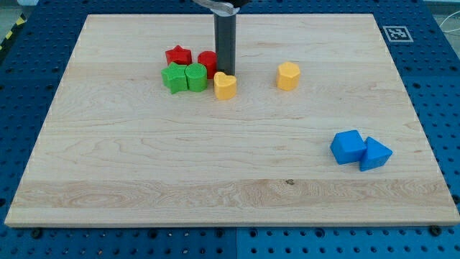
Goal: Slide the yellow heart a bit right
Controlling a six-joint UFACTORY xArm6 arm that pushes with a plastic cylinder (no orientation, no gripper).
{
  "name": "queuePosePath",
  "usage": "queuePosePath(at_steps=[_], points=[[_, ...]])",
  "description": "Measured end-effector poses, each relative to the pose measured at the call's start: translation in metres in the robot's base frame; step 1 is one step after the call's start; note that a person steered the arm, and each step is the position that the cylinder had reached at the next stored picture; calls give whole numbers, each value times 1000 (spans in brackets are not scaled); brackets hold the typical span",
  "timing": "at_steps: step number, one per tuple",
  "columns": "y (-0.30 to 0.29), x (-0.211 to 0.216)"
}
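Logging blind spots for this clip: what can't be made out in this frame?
- My tip: the yellow heart sits in front of its end, so contact cannot be told.
- Red block: partly behind the rod and green blocks; shape unclear.
- Arm above the rod: cut off by the view's top edge.

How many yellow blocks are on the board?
2. The yellow heart sits by the green and red blocks, just below my tip. The other yellow block stands alone to the view's right. None seems hidden.
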State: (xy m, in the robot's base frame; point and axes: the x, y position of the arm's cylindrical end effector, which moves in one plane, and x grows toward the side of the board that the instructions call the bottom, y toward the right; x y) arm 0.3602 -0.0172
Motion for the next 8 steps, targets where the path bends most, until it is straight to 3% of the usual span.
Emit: queuePosePath(at_steps=[2, 4, 6, 8], points=[[9, 23], [55, 86], [99, 109], [58, 178]])
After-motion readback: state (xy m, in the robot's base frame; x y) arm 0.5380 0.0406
